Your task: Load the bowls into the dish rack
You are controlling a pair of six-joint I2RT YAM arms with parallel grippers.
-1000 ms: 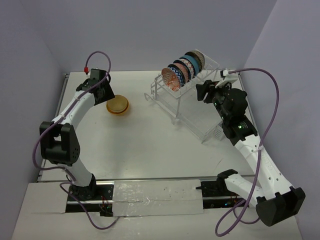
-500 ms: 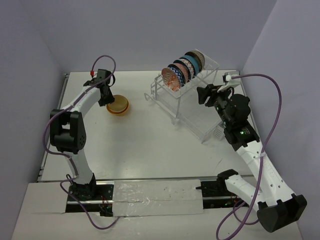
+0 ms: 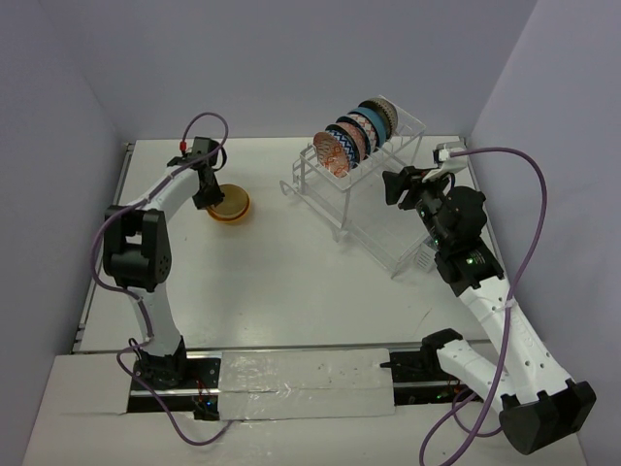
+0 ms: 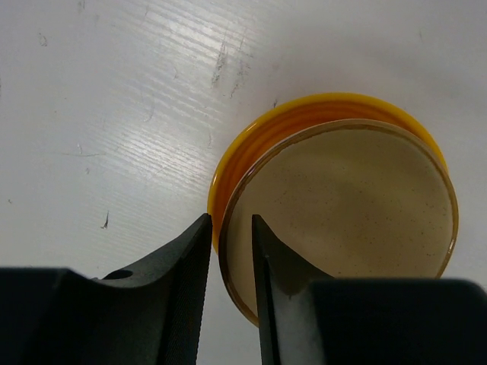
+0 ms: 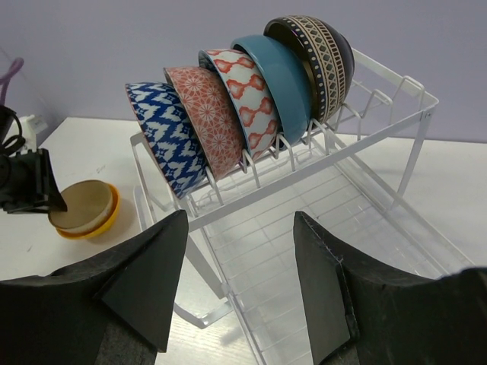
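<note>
We see two arms, each built of white link shells joined by chunky black joint housings. Along the left arm (image 3: 165, 189) a purple cable (image 3: 199, 121) loops off the wrist, beside a small red connector (image 3: 182, 148). The right arm (image 3: 505, 320) carries a second purple cable (image 3: 539, 194), a white plug (image 3: 446, 152) and a tiny green light (image 3: 469, 260) on its black housing. The left gripper (image 4: 230, 224) has slim matte-black fingers; the right gripper (image 5: 240, 228) has broad, angular black ones.
</note>
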